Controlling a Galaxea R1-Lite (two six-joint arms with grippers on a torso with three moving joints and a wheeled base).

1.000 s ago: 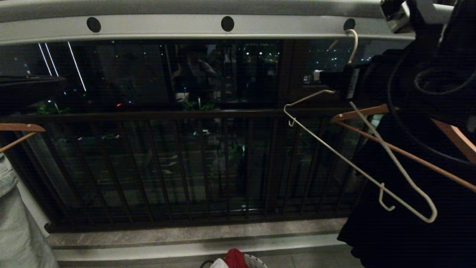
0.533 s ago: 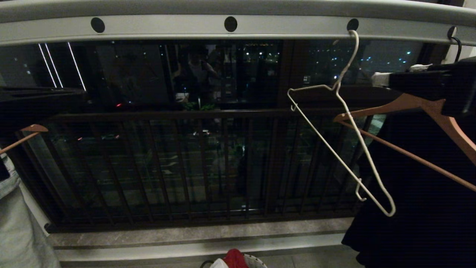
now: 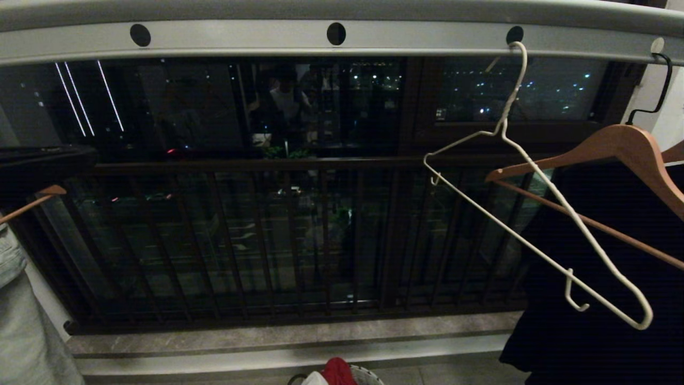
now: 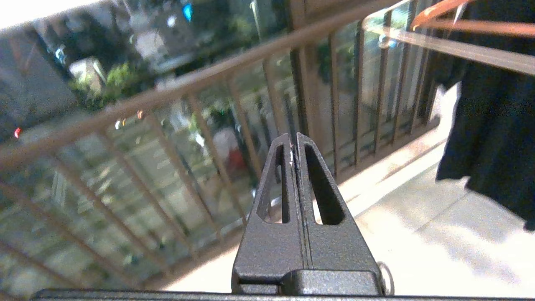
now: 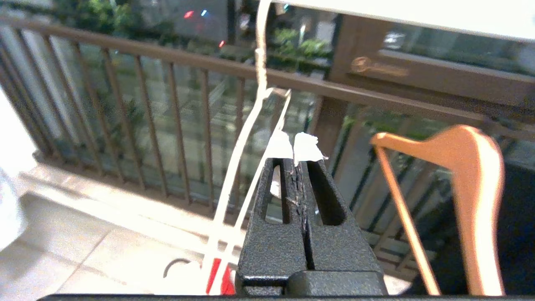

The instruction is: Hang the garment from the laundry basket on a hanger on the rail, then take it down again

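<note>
The hanger (image 3: pixel 534 176) hangs empty and tilted from the rail (image 3: pixel 342 37), just ahead of the empty, closed right gripper (image 5: pixel 296 146), the nearer one; the left gripper (image 4: pixel 294 142), also closed, holds nothing.

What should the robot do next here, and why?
Probably draw both shut grippers back to rest: the hanger hangs bare and tilted on the rail, and neither gripper holds anything.
</note>
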